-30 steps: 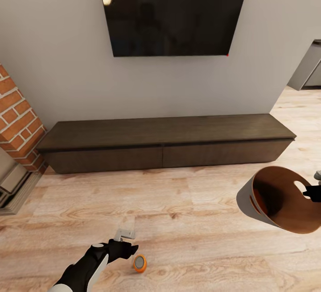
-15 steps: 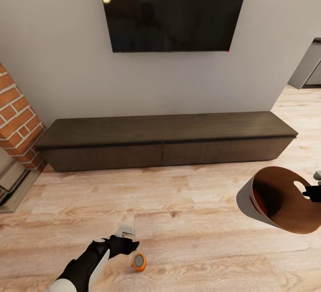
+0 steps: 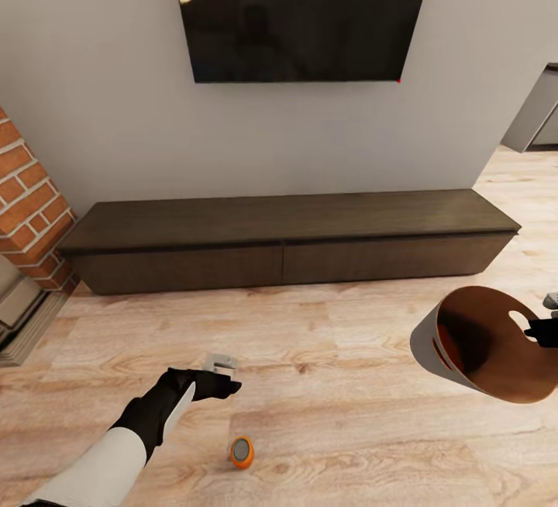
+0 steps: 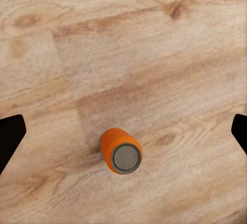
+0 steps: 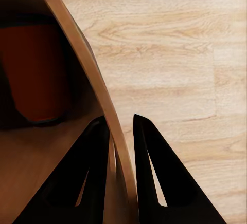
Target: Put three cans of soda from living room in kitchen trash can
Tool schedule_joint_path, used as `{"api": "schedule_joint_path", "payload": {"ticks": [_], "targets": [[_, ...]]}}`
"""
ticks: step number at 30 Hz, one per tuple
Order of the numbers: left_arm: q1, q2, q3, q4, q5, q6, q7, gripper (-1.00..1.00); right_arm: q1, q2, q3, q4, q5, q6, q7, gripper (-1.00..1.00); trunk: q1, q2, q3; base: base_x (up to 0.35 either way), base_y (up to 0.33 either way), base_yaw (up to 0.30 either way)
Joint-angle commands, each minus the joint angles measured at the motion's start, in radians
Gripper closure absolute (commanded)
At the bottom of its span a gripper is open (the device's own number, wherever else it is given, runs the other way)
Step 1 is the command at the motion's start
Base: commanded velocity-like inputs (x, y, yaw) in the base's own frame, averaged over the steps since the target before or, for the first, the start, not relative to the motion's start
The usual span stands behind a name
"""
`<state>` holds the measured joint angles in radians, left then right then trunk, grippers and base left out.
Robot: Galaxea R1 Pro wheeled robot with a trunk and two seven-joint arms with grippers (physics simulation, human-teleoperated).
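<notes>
The orange can (image 3: 242, 452) stands upright on the wood floor (image 3: 333, 429), its grey top facing up. The left gripper (image 3: 221, 377) hangs above and beyond it, fingers spread wide, empty. The right gripper (image 5: 121, 131) pinches the rim of the bin (image 3: 434, 336), which is held tilted, mouth facing right, before the cabinet (image 3: 287, 239).

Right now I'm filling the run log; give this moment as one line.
room: living | left gripper: open, above can on floor | right gripper: shut on bin rim, bin tilted
</notes>
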<state>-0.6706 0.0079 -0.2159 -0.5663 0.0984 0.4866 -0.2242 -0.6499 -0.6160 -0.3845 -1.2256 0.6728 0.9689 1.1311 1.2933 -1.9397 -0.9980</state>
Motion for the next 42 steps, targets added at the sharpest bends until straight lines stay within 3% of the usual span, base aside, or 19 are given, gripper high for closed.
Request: {"api": "schedule_joint_path", "payload": {"ticks": [1, 21, 25, 27, 28, 34, 38, 42], "targets": [[-0.001, 0.0, 0.001, 0.002, -0.001, 0.001, 0.0, -1.0, -0.001, 0.0, 0.002, -0.001, -0.01, 0.008, 0.007, 1.0, 0.004, -0.007, -0.003, 0.0, 0.0, 0.0], [-0.003, -0.02, -0.005, 0.015, -0.002, 0.005, 0.038, -1.0, 0.0, 0.001, 0.005, -0.011, -0.01, 0.01, 0.009, 1.0, 0.081, -0.147, -0.093, 0.0, 0.0, 0.0], [-0.004, -0.022, -0.005, 0.013, -0.001, 0.031, 0.037, -1.0, 0.0, 0.001, 0.005, -0.013, -0.01, 0.01, 0.009, 1.0, 0.096, -0.175, -0.111, 0.0, 0.0, 0.0], [-0.009, -0.027, -0.007, 0.006, 0.001, 0.077, 0.037, -1.0, 0.0, 0.001, 0.005, -0.014, -0.01, 0.011, 0.009, 1.0, 0.104, -0.189, -0.121, 0.0, 0.0, 0.0], [-0.048, -0.034, -0.007, -0.003, 0.001, 0.148, 0.037, -1.0, 0.0, 0.0, 0.004, -0.016, -0.01, 0.011, 0.009, 1.0, 0.107, -0.196, -0.125, 0.0, 0.0, 0.0], [-0.169, -0.04, -0.004, -0.031, 0.002, 0.395, 0.039, -1.0, 0.0, -0.003, 0.003, -0.031, -0.009, 0.013, 0.009, 1.0, 0.13, -0.238, -0.154, 0.0, 0.0, 0.0], [-0.238, -0.042, 0.0, -0.047, 0.001, 0.47, 0.046, -1.0, 0.0, -0.008, 0.004, -0.034, -0.009, 0.013, 0.01, 1.0, 0.146, -0.266, -0.172, 0.0, 0.0, 0.0], [-0.272, -0.044, 0.002, -0.049, 0.002, 0.499, 0.054, -1.0, 0.0, -0.008, 0.007, -0.035, -0.006, 0.013, 0.01, 1.0, 0.161, -0.294, -0.191, 0.0, 0.0, 0.0]]}}
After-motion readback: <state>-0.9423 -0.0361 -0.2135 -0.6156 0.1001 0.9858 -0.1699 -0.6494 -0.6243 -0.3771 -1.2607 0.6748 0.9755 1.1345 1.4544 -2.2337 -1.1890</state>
